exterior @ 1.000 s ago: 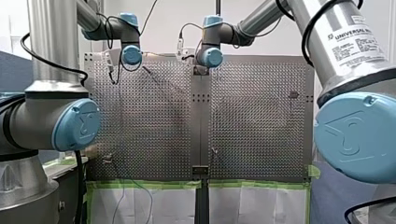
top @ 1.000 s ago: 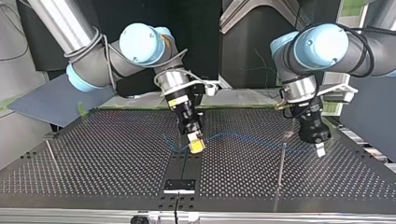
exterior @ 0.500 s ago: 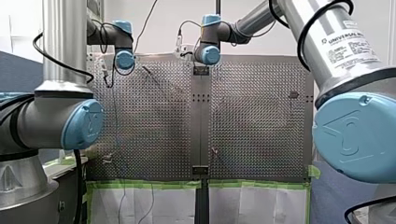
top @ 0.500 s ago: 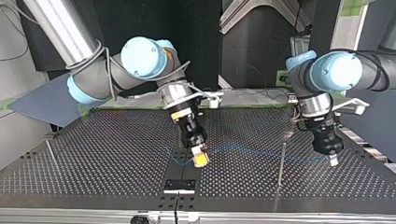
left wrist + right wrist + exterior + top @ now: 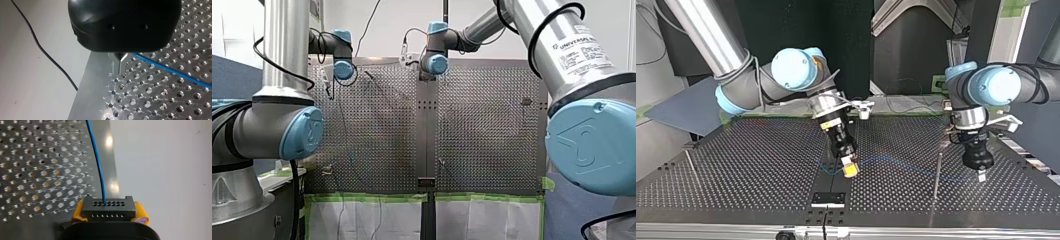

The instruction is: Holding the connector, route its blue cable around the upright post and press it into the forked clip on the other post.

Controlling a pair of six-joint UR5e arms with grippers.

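Open worktop (image 5: 736, 170) surrounds both; my left end effector (image 5: 120, 69) hangs near its edge, fingers together, beside the blue cable (image 5: 172, 71). My right end effector (image 5: 109, 212) clamps the connector (image 5: 108, 206).

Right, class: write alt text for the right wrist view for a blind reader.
A black connector is clamped between my right arm's yellow-padded fingers. A blue cable leaves it and runs ahead over the perforated table.
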